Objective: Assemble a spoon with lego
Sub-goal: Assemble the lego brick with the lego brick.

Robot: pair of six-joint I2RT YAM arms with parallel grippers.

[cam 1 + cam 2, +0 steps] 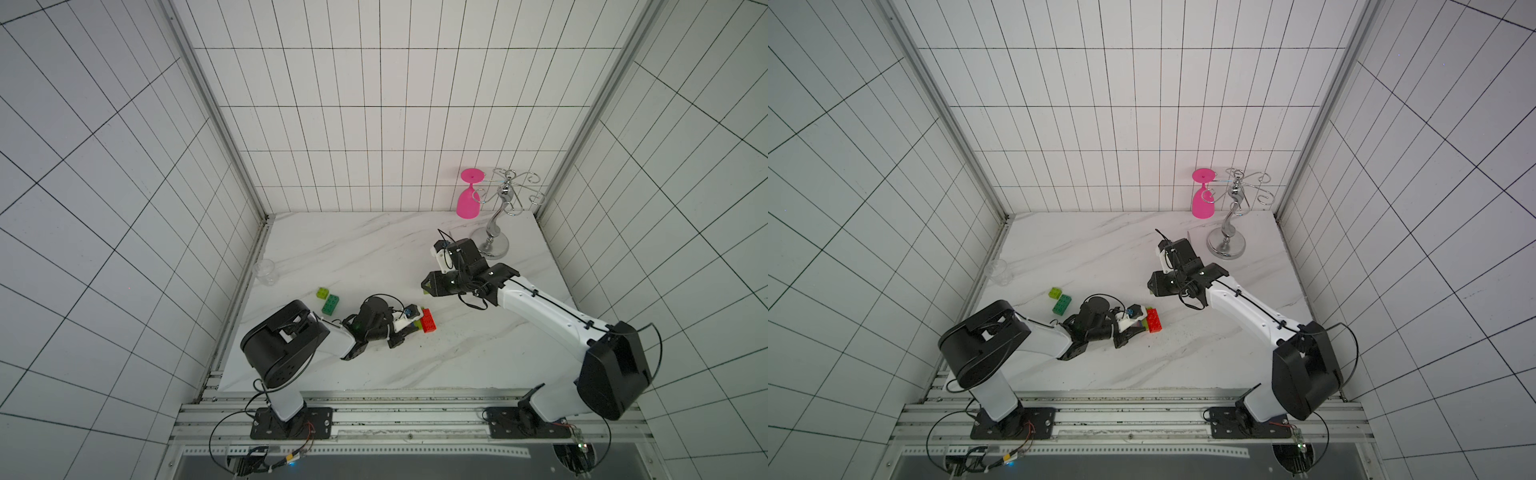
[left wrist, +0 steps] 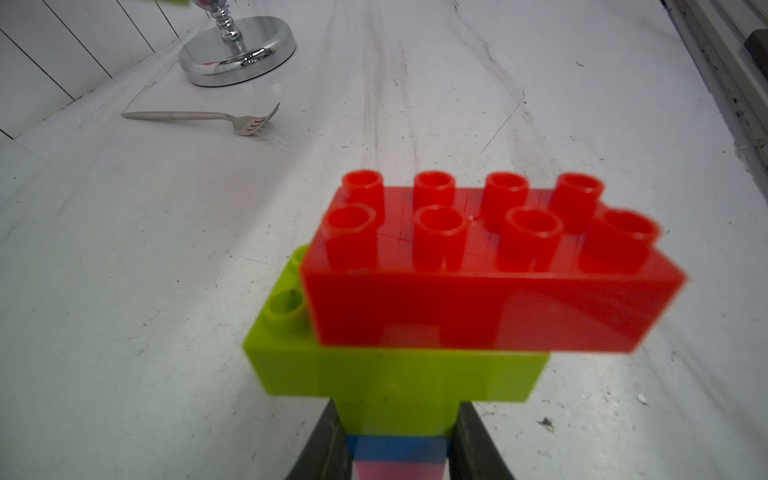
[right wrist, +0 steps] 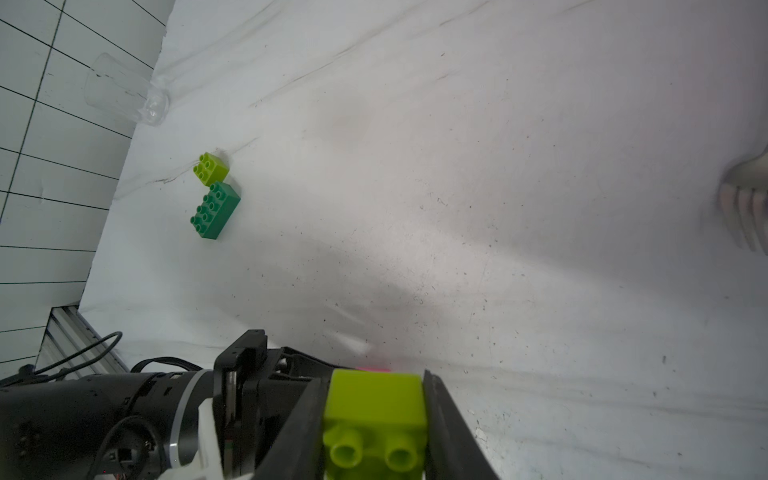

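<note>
Right now we judge the build to be about midway, with the head only partly made. The left gripper is clamped tight on the handle end of the spoon. Its dark fingers pinch a narrow lime piece just above the blue brick and the pink brick. Beyond them a wide lime-green brick carries the red brick. In both top views the spoon sits low over the middle of the desk; we cannot tell whether it touches the surface. The right gripper is closed on a small lime-green brick, studs turned back toward its wrist, and hangs near the spoon's red end but apart from it. So the step in hand looks like adding this piece to the head. The next move calls for squaring its hollow face over free studs and pressing down while the left arm braces the handle. A loose lime-green brick and a dark-green brick lie touching each other, waiting farther left. The fork and chrome stand play no part. We can read no brand, label or writing anywhere.
</note>
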